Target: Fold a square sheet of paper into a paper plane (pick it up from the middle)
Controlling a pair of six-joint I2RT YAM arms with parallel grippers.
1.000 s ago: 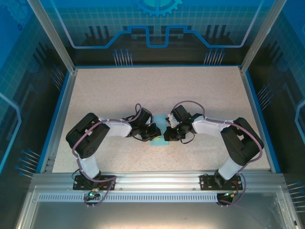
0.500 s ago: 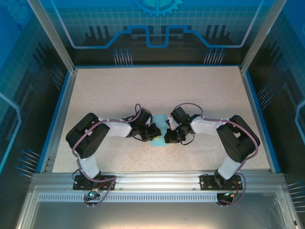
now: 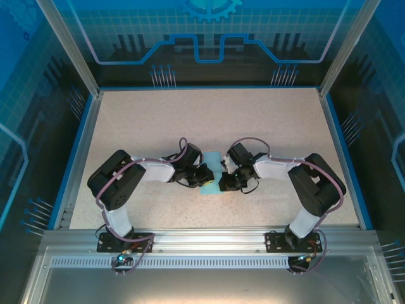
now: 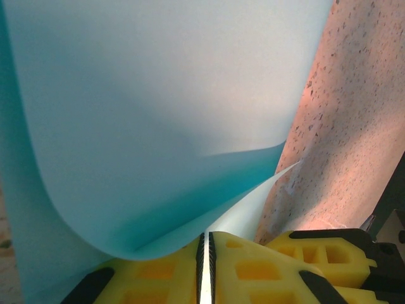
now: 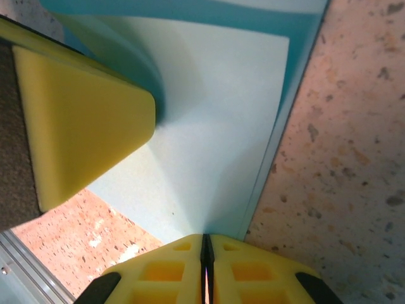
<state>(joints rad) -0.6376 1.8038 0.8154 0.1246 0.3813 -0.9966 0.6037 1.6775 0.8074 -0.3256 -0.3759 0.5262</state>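
Observation:
The light-blue square sheet of paper lies mid-table between the two wrists, partly covered by them. My left gripper is nearly shut on one edge of it. In the left wrist view its yellow fingertips pinch the sheet, which curls up and over in front of the camera. My right gripper is shut on the opposite edge. In the right wrist view its jaws meet on the pale paper. A yellow finger of the left gripper presses on the sheet there.
The speckled beige table stretches away behind the arms. A blue rim borders it, with clear enclosure walls beyond. The metal rail carrying the arm bases runs along the near edge.
The right arm has drawn in to the left and its gripper has shifted slightly toward the near edge. A little more paper shows behind the wrists. The left arm has stayed still.

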